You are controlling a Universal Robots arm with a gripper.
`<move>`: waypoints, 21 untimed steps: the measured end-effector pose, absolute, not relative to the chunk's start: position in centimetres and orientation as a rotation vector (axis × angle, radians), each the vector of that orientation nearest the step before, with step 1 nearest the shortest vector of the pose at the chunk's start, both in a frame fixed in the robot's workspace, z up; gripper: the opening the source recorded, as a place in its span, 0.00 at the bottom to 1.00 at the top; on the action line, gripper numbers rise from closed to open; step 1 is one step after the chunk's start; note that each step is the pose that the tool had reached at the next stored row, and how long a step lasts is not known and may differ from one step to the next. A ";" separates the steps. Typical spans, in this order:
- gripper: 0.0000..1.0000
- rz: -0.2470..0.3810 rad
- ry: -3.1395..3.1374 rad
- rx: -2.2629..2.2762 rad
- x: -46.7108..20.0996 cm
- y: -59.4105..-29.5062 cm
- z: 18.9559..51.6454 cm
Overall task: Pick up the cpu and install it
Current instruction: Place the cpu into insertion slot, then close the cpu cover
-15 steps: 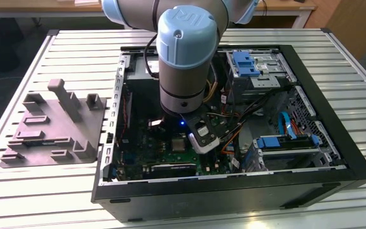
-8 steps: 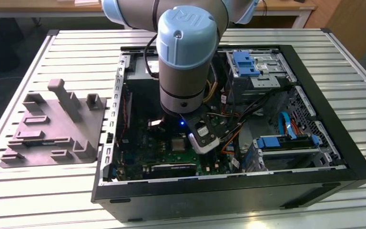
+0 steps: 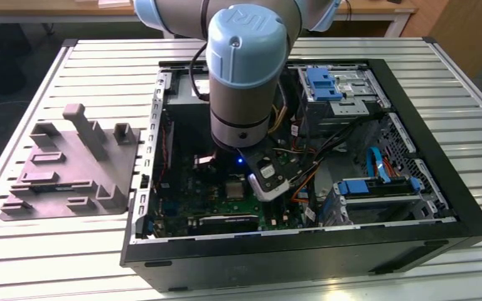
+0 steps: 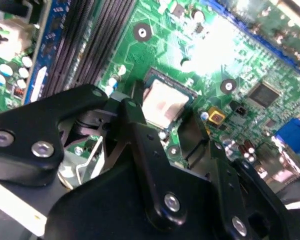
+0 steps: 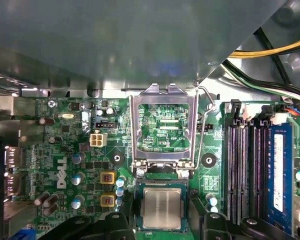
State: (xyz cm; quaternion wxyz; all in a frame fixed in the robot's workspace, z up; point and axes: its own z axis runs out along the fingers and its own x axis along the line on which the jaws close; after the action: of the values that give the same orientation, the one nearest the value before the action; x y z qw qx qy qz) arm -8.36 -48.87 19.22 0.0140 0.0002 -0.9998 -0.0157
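Cpu (image 5: 162, 208) seated flat in socket (image 5: 162, 206), lower edge cut off. Gripper (image 4: 162, 120) spread just above it, fingers (image 4: 135, 117) clear, empty. Board (image 5: 65, 165) lettering "DELL" clear to read.

Open black computer case (image 3: 442, 207) lies on the slatted white table (image 3: 98, 257). Grey plastic block fixture with upright pegs (image 3: 69, 166) sits just beside the case, on the exterior view's left. Inside the case: green motherboard (image 5: 70, 160), raised metal socket frame (image 5: 162, 127), blue drive brackets (image 3: 321, 81).
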 end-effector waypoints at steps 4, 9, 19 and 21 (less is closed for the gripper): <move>0.53 -0.049 -3.110 0.000 -8.4 -48.9 20.1; 0.35 -0.049 -3.105 0.000 -8.4 -48.9 21.2; 0.11 -0.049 -3.104 0.000 -8.4 -48.9 21.4; 0.11 -0.049 -3.103 0.000 -8.4 -48.9 21.4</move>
State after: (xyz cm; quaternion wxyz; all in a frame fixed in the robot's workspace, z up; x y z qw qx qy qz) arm -8.36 -48.87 21.36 0.0189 0.0000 -0.9997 -0.0156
